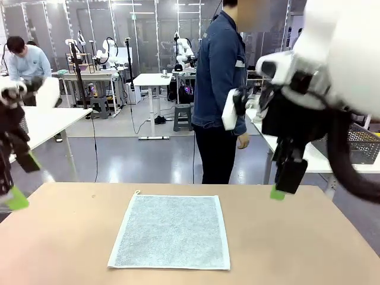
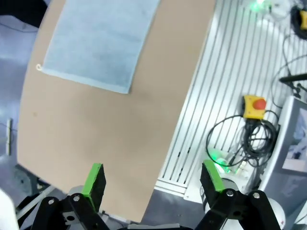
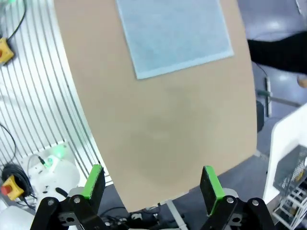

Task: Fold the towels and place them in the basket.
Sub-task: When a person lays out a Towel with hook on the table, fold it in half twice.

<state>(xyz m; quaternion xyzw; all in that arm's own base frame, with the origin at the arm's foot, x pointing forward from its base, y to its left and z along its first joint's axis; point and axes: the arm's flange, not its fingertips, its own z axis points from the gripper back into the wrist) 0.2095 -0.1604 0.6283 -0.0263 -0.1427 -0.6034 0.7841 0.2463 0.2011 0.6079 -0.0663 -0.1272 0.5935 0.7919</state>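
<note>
A light blue-grey towel (image 1: 172, 230) lies spread flat in the middle of the tan table (image 1: 297, 237), unfolded, with its small cord loop (image 1: 138, 192) at the far left corner as the robot sees it. Nothing touches it. The left gripper (image 1: 25, 180) hangs in the air at the table's left edge, well apart from the towel, and the left wrist view shows its two green-padded fingers (image 2: 93, 184) spread wide with nothing between them. From that wrist the towel (image 2: 100, 40) sits far up the table (image 2: 96, 134), the loop (image 2: 39, 67) at its near corner. Off the table's edge are a ribbed metal plate (image 2: 230, 72) and a yellow box with a red button (image 2: 254, 106). The right gripper (image 1: 284, 189) hangs above the far right edge of the table, also clear of the towel. In the right wrist view its fingers (image 3: 211, 184) stand just as wide and empty over bare tabletop (image 3: 168, 134), with the towel (image 3: 175, 33) well ahead of them. A person in a dark blue jacket (image 1: 218, 77) stands beyond the far side of the table, turned sideways, one hand (image 1: 242, 141) hanging down. The dark mesh basket (image 1: 362, 142) sits on a white side table to the right, behind the right arm, well away from the towel.
</note>
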